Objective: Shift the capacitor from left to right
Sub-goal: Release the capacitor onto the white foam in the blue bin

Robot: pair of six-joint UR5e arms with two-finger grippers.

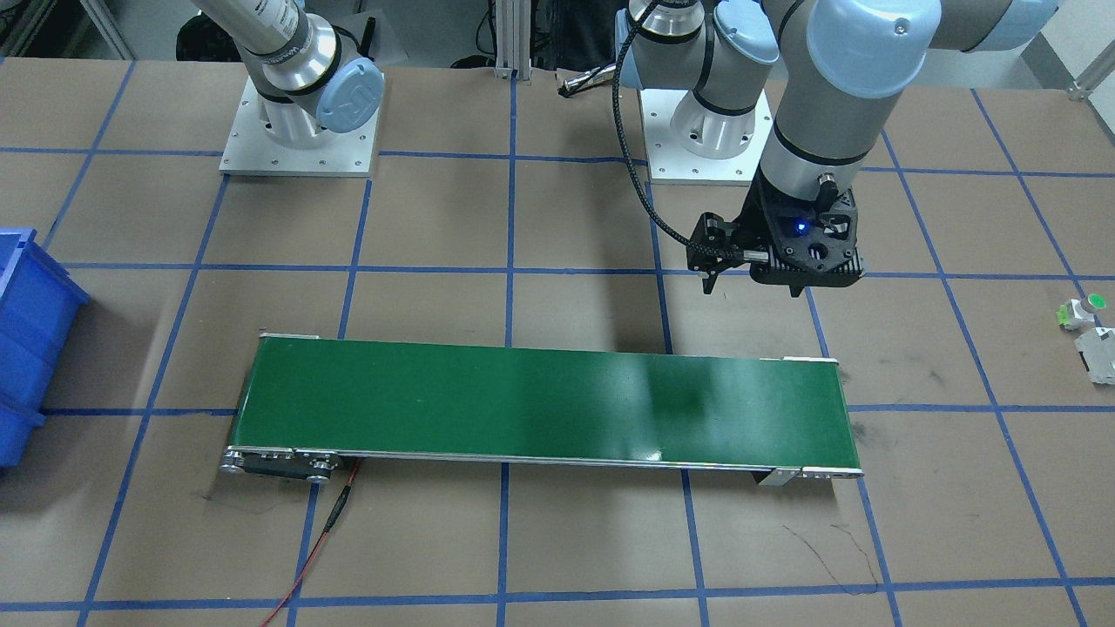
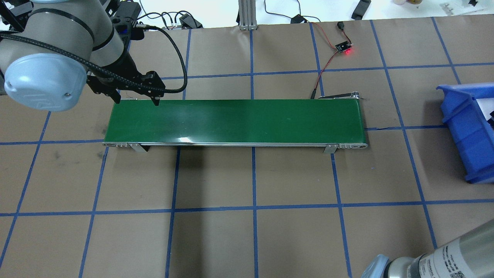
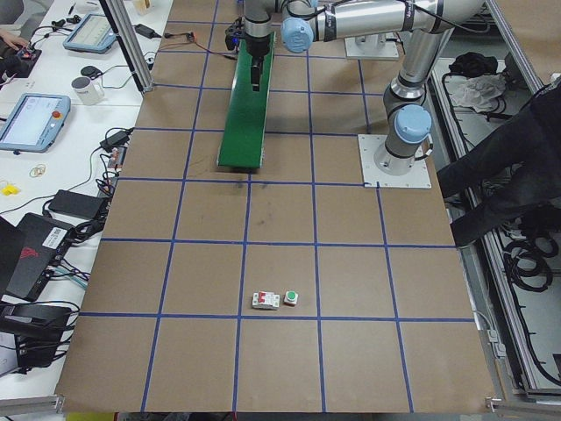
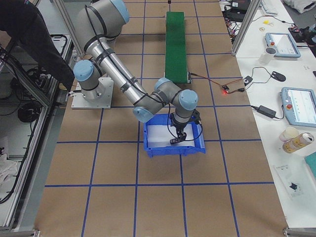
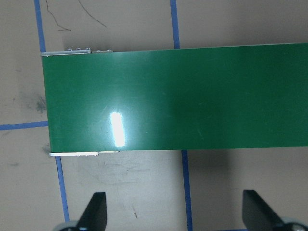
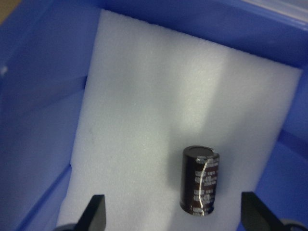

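The capacitor (image 6: 199, 180), a stubby dark cylinder with pale stripes, lies on white foam inside the blue bin (image 6: 43, 96) in the right wrist view. My right gripper (image 6: 174, 216) is open just above it, with the capacitor between the fingers and apart from both. In the exterior right view the right gripper (image 4: 177, 137) hangs over the bin (image 4: 173, 150). My left gripper (image 2: 137, 102) is open and empty above the far edge of the green conveyor belt (image 2: 235, 121) at its left end. It also shows in the front view (image 1: 752, 287) and the left wrist view (image 5: 175, 214).
The blue bin (image 2: 459, 119) stands to the right of the belt. A small white part with a green cap (image 1: 1084, 307) and a pale grey block (image 1: 1099, 353) lie on the table at my far left. A red-lit sensor board (image 2: 343, 48) with its wire sits beyond the belt.
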